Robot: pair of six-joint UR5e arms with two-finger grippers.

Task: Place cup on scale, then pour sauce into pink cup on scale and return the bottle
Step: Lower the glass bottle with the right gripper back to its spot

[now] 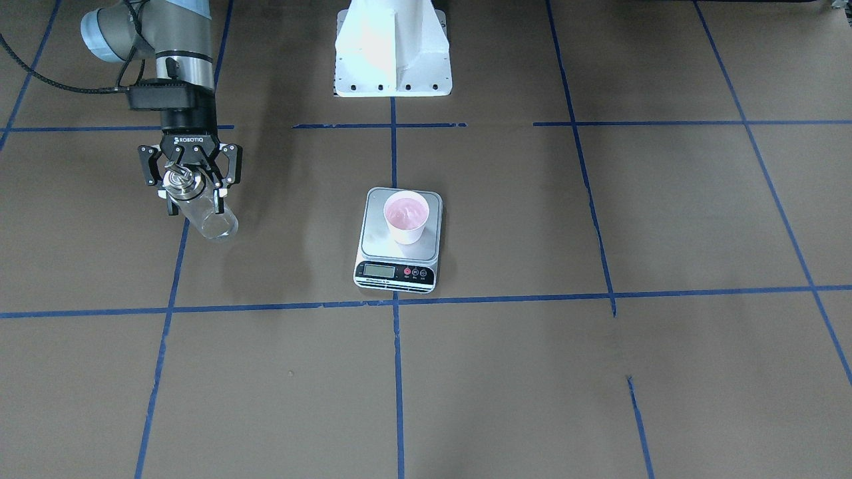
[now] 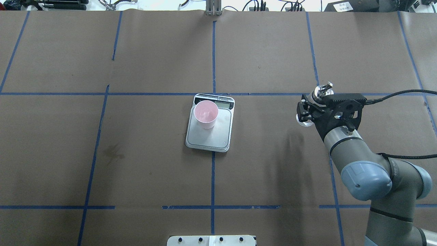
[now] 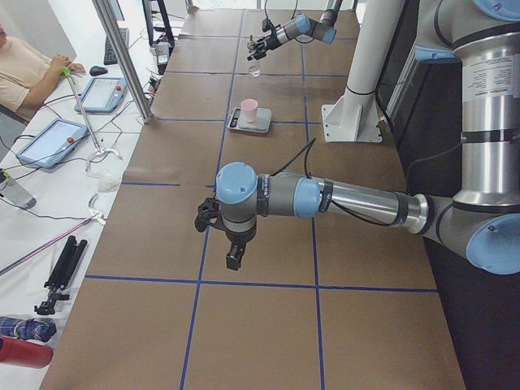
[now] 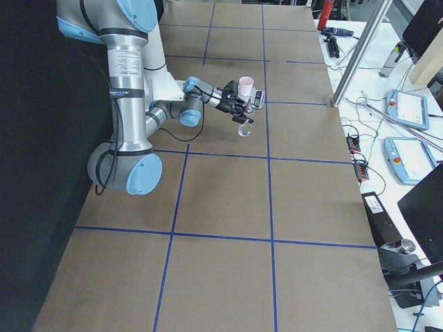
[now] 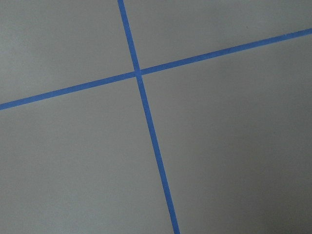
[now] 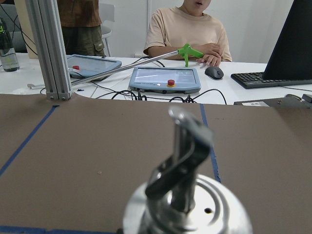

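The pale pink cup (image 1: 406, 216) stands upright on the steel platform of the scale (image 1: 379, 241), near the platform's middle. It also shows in the overhead view (image 2: 206, 114). My right gripper (image 1: 194, 198) is shut on the clear glass bottle (image 1: 213, 221), gripping just under its metal collar. The bottle is tilted, held above the table, well off to the scale's side. Its spout cap fills the lower middle of the right wrist view (image 6: 187, 195). My left gripper (image 3: 231, 252) hangs over bare table far from the scale; it is open.
The white robot pedestal (image 1: 393, 50) stands behind the scale. Blue tape lines grid the brown table paper (image 2: 136, 164). An aluminium post (image 6: 48, 48), tablets and a seated person (image 6: 185, 29) are beyond the table's far edge.
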